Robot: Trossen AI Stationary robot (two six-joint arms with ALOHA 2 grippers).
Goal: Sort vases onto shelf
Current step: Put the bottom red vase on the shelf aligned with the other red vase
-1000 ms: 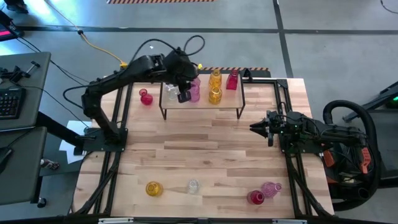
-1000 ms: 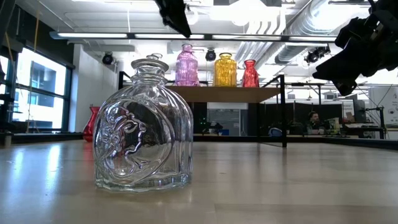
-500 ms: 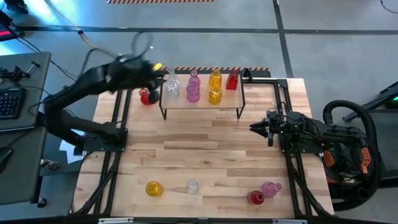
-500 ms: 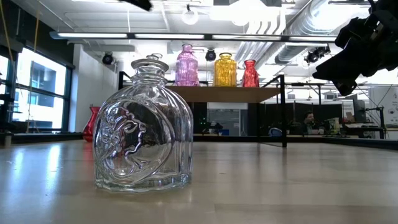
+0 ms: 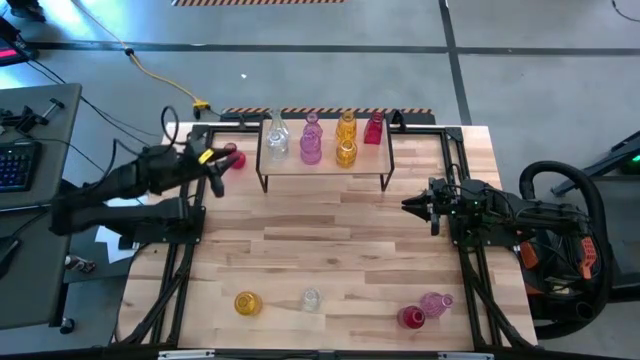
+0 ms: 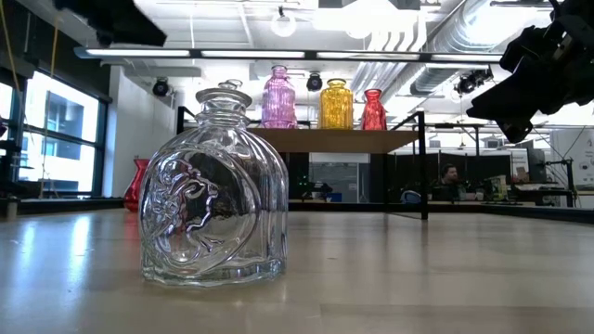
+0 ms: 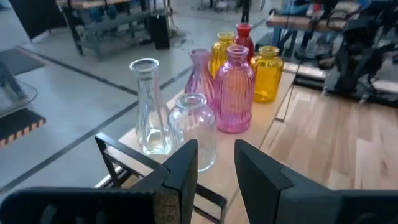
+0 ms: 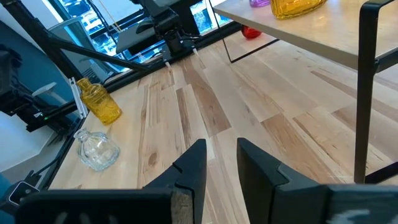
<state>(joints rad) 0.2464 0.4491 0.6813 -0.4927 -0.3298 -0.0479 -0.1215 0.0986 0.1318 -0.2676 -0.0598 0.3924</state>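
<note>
A light butcher-block worktop (image 5: 330, 250) stands on a grey workshop floor; in the room beyond it a person (image 6: 450, 178) sits at a desk.

Four vases stand along the near edge of the worktop. Toward the near left corner are an amber vase (image 5: 246, 302) and, just beside it, a squat clear vase (image 5: 311, 298). Toward the near right corner a red vase (image 5: 411, 318) and a pink vase (image 5: 434, 303) touch or nearly touch.

Midway up the right edge the right gripper (image 5: 410, 205) waits over the wood. Its fingers are a little apart and hold nothing.

Farther back, at the left edge, the left gripper (image 5: 215, 175) hangs above the worktop, just off the left end of the shelf (image 5: 325, 168). Its fingers (image 7: 186, 163) stand slightly parted and are empty. Near it a second red vase (image 5: 234, 158) stands on the worktop between the gripper and the shelf's left end.

The shelf sits along the far edge on thin black legs and carries seven upright vases. From its left end:
- a tall clear vase (image 7: 148, 106) and a rounder clear one (image 7: 194, 127)
- two pink vases (image 7: 234, 90), one behind the other
- two amber vases (image 7: 267, 73)
- a red bottle-shaped vase (image 7: 242, 38) nearest the right end
</note>
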